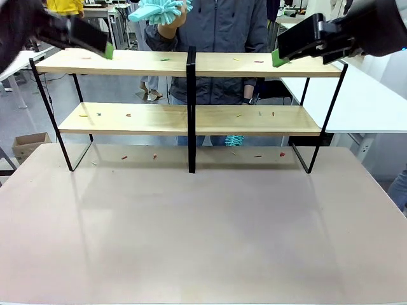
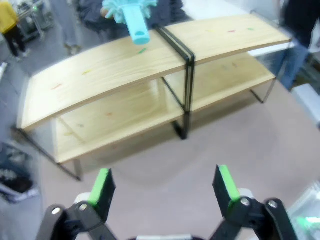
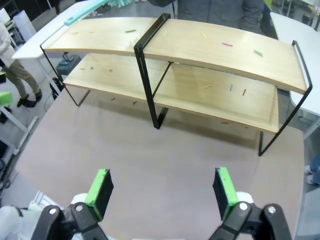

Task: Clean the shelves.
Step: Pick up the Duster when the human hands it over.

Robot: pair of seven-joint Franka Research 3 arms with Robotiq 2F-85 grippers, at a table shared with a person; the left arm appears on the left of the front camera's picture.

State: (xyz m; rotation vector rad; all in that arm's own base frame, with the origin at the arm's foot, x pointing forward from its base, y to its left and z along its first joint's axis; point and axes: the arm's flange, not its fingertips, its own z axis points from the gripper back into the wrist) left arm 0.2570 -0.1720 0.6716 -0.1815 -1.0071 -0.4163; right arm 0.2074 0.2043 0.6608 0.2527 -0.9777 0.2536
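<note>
The shelves (image 1: 191, 63) stand across the far half of the table, two light-wood boards on a black frame, with small coloured scraps on both boards. My left gripper (image 1: 95, 43) hovers at the top board's left end and my right gripper (image 1: 289, 49) above its right half. Seen from the wrists, the left gripper (image 2: 164, 187) and the right gripper (image 3: 162, 192) are both open and hold nothing, high above the table with the shelves (image 2: 110, 70) (image 3: 200, 50) ahead. Behind the shelves a person holds a teal duster (image 1: 159, 11) (image 2: 136, 22) over the top board.
Coloured scraps lie on the pinkish-grey table (image 1: 203, 222) under the lower board. A teal tuft (image 1: 234, 140) shows behind the lower board. A white table (image 1: 365, 101) stands at the right, and a cardboard box (image 1: 25, 145) sits on the floor at the left.
</note>
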